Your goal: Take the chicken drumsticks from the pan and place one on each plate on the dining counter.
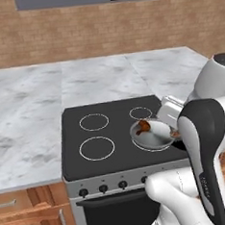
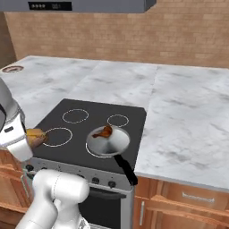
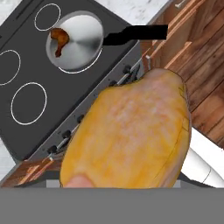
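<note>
The golden tan drumstick looms close before the hand camera, gripped in the claw; from the right base view it pokes out beside the white wrist, over the front left part of the black stovetop. The grey pan sits on the front right burner, its black handle pointing toward 5 o'clock past the stove's edge. The dark reddish-brown drumstick lies inside the pan near its 11 o'clock rim. Marble counter surrounds the stove, with a brick wall behind.
</note>
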